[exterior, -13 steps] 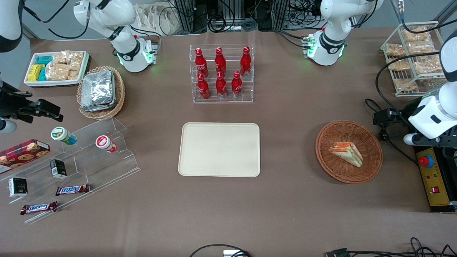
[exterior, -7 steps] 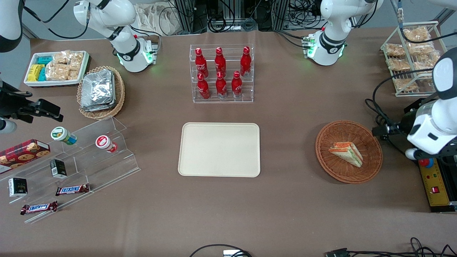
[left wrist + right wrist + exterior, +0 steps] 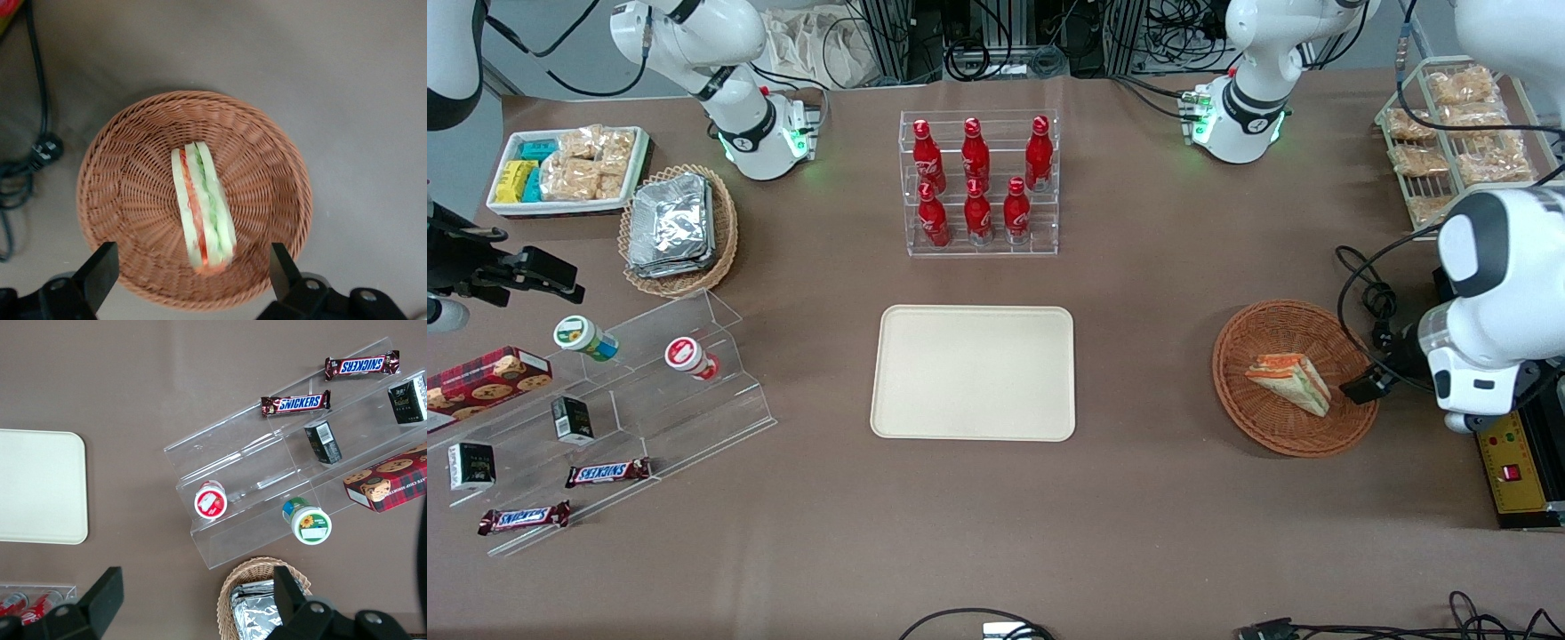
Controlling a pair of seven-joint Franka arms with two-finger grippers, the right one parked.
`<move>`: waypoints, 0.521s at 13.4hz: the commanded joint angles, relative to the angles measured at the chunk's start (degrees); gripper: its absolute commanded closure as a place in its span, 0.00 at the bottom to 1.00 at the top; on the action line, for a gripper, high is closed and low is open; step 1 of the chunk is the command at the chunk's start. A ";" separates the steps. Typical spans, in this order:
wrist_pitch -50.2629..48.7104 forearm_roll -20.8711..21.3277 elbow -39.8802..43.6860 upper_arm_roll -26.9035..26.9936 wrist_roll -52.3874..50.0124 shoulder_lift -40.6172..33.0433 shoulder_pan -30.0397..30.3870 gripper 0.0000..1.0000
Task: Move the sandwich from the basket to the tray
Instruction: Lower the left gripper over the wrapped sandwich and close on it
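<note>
While the front view shows its fingers, the gripper (image 3: 190, 280) hangs spread (wrist view) over the sandwich (image 3: 202, 207)

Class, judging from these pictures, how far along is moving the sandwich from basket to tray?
Done: nothing placed; the tray holds nothing. In hand: the gripper hovers open above the basket, fingers apart, touching nothing. Left: descend, grasp the sandwich lying in the basket, carry it to the tray.

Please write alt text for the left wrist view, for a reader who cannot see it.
The sandwich lies in the middle of the basket on the brown table. The open gripper hangs above the basket's edge, touching nothing. A black cable lies beside the basket.
</note>
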 commanded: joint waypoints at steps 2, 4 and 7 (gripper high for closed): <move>2.89 1.11 -1.84 -0.48 -13.44 4.05 0.36 0.00; 3.33 1.11 -1.49 -0.56 -18.12 5.98 0.09 0.00; 3.68 1.02 -1.49 -0.83 -19.88 7.31 -0.43 0.00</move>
